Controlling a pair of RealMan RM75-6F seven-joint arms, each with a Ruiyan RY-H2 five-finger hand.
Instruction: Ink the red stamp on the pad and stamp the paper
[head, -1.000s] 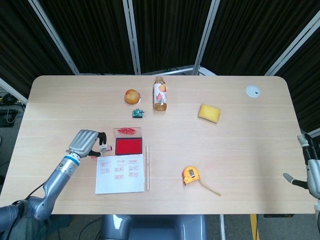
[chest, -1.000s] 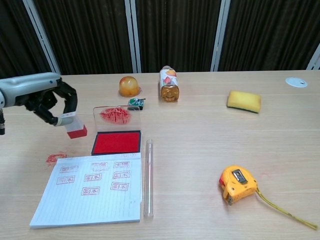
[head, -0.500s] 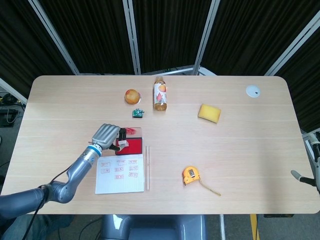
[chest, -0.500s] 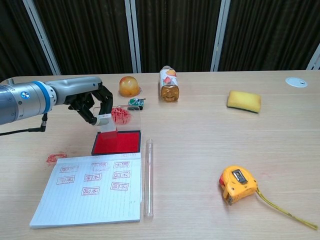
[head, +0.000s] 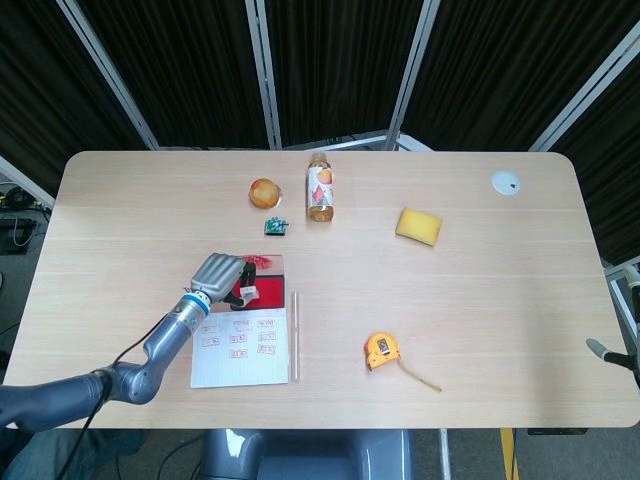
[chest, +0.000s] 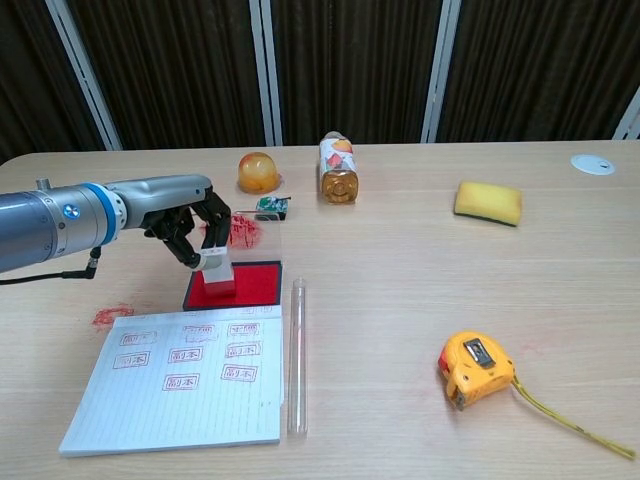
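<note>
The desk (chest: 400, 300) is pale, flat wood, and you have free room only to the left of your fingers. The paper (chest: 180, 385) lies flat just below and toward you from them, its near rows already printed, with bare lines nearer the front edge. The pad (chest: 250, 285) sits directly under your fingers, its clear lid standing up behind.

Your left hand (chest: 195, 235) has its fingers clamped on the red stamp (chest: 219, 280), held upright, long axis vertical, face down on the pad's left part. It looks pressed onto the ink, though contact is hard to confirm.

Your right hand barely shows at the head view's right edge, far off; its fingers can't be read.
</note>
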